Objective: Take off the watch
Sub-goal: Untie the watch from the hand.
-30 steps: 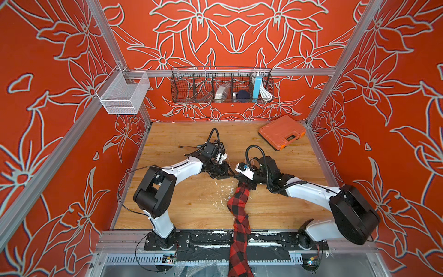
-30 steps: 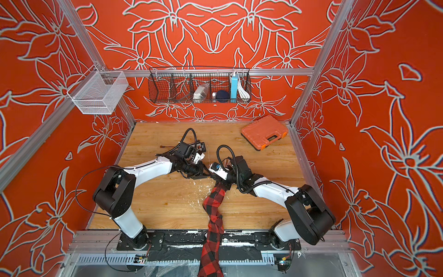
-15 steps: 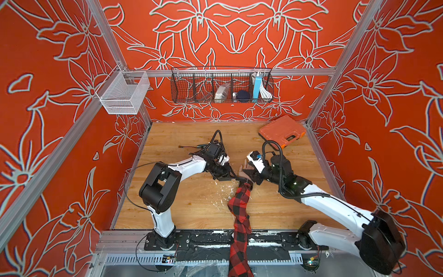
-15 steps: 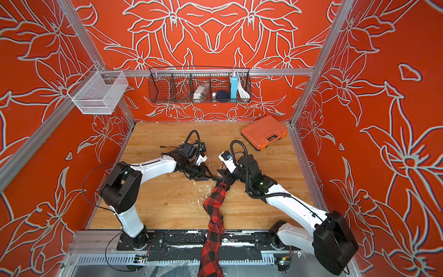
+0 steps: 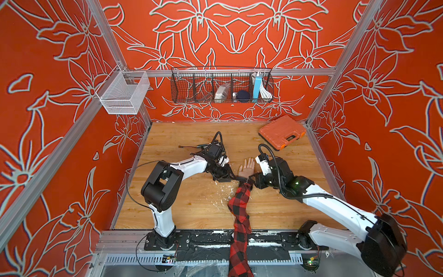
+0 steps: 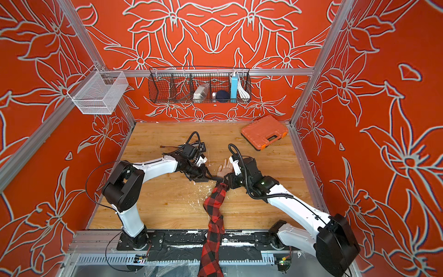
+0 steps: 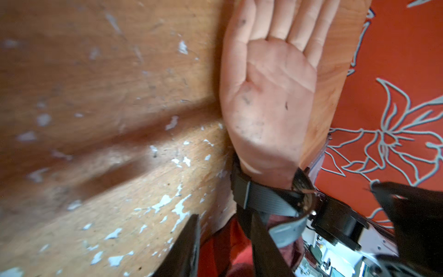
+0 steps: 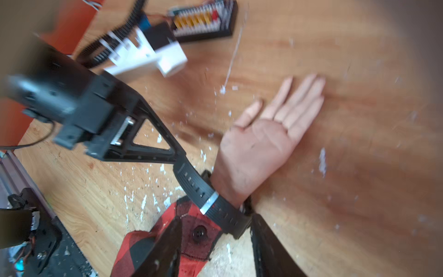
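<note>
Biggest thing first: the wooden table (image 5: 191, 211) fills the floor of the orange booth, with the left arm (image 5: 189, 166) and right arm (image 5: 335, 208) both reaching into the middle. A red-and-black plaid sleeve (image 5: 239, 215) runs in from the near edge, and a dummy hand (image 5: 245, 167) pokes out of it, palm up. The watch (image 8: 223, 213) is strapped round that wrist, right at the cuff, with its face mostly hidden.

The left gripper (image 8: 179, 160) is part open at the free tail of the strap (image 8: 191, 182), not clamped tight on it. The right gripper (image 8: 215, 223) sits at the wrist with its jaws spread, straddling cuff and strap. As far as I can tell it isn't clamping anything.

Handling-wise, I'd guess it's light, with a bendy, ribbed rubbery band, so it's grippy rather than slippery. The tail looks like the spot to hold. It seems to run through the silver buckle (image 8: 209, 202), so I reckon it has to be worked back through that rather than yanked. Yanking would probably just drag the dummy hand along.

Compared with a second ago, the right arm has swung out and stretched, its gripper has slid off to the wrist's side, and the palm is now uncovered. The left one has barely budged.
</note>
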{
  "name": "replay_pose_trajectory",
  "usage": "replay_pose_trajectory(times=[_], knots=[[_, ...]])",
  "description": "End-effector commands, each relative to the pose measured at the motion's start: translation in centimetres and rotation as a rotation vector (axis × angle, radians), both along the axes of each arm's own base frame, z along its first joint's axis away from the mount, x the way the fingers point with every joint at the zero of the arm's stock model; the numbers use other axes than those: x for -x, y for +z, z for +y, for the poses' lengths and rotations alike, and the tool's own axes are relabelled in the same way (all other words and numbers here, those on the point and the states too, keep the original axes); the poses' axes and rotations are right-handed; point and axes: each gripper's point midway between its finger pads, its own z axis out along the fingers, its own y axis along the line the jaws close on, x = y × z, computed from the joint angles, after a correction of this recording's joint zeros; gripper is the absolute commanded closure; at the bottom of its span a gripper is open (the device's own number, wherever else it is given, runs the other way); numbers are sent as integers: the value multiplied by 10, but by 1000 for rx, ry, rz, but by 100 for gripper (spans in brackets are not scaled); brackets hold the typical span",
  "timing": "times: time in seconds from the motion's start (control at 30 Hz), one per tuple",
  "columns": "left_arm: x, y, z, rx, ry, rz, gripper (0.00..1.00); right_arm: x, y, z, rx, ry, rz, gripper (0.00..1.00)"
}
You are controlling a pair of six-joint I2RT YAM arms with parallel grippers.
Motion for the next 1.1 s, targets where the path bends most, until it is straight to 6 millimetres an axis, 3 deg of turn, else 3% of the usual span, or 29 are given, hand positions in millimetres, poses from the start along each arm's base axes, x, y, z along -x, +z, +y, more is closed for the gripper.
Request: replay_pose_trajectory(times=[0.0, 0.23, 0.37, 0.47, 0.6, 0.73, 0.9, 1.07], knots=[[-1, 20, -18, 107, -49, -18, 64, 6, 0, 5, -32, -40, 109, 51], [-2, 38, -30, 146, -78, -49, 65, 8, -6, 3, 21, -27, 127, 50], [3, 39, -39, 146, -99, -43, 65, 10, -9, -2, 105, -2, 108, 50], [1, 35, -35, 111, -63, -46, 65, 12, -10, -6, 191, -5, 83, 43], [-8, 25, -16, 25, 9, -71, 65, 10, -13, -15, 362, -33, 45, 29], [-21, 18, 18, -16, 98, -82, 65, 5, -11, -8, 488, -22, -8, 18], [-24, 15, 47, -35, 145, -90, 64, -6, -16, 10, 643, 7, -58, 16], [-22, 17, 58, -30, 165, -103, 64, -21, -22, 28, 844, 10, -142, 16]])
